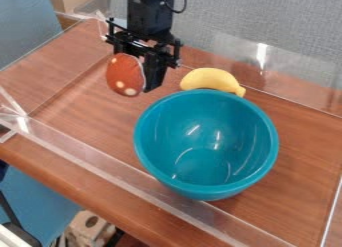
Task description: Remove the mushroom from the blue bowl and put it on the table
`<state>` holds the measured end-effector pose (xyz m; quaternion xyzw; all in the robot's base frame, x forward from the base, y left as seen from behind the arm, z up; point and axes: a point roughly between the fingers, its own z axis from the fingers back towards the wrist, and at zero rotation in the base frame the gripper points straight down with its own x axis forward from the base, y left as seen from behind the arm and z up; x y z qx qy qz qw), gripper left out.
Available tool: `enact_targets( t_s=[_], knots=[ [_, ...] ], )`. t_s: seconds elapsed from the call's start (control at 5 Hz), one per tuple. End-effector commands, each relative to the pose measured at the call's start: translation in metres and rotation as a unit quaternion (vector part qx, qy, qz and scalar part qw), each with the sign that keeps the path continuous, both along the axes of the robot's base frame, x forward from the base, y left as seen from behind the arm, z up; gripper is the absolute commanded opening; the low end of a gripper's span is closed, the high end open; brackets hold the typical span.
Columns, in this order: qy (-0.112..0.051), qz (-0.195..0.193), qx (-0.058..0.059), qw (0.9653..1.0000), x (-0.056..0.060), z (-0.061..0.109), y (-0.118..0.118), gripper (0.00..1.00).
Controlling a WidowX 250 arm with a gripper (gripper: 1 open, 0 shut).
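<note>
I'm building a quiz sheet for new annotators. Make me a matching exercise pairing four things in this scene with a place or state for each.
Things:
1. mushroom
2. blue bowl
3. yellow toy
4. gripper

Descriptions:
A. lies on the table behind the bowl
B. empty inside
C. points down, left of the yellow toy
D. held between the fingers, outside the bowl

Pairs: 1-D, 2-B, 3-A, 4-C
</note>
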<state>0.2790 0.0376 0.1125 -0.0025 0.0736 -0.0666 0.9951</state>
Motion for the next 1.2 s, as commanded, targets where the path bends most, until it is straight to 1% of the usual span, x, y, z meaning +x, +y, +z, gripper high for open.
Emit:
enact_targets(
  t_s=[0.0, 0.2, 0.4, 0.6, 0.8, 1.0],
  knots=[
    [-0.041, -0.007, -0.001, 0.9991, 0.002, 0.029, 0.007, 0.00],
    [-0.046, -0.006, -0.005, 0.9989, 0.004, 0.038, 0.018, 0.00],
    [-0.054, 0.022, -0.009, 0.9983, 0.005, 0.030, 0.013, 0.00],
    [-0.057, 0.046, -0.011, 0.9972, 0.006, 0.017, 0.005, 0.00],
    [-0.064, 0.016, -0.018, 0.9976, 0.010, 0.022, -0.001, 0.00],
    [-0.067, -0.016, -0.024, 0.9974, 0.015, 0.022, -0.007, 0.00]
  ],
)
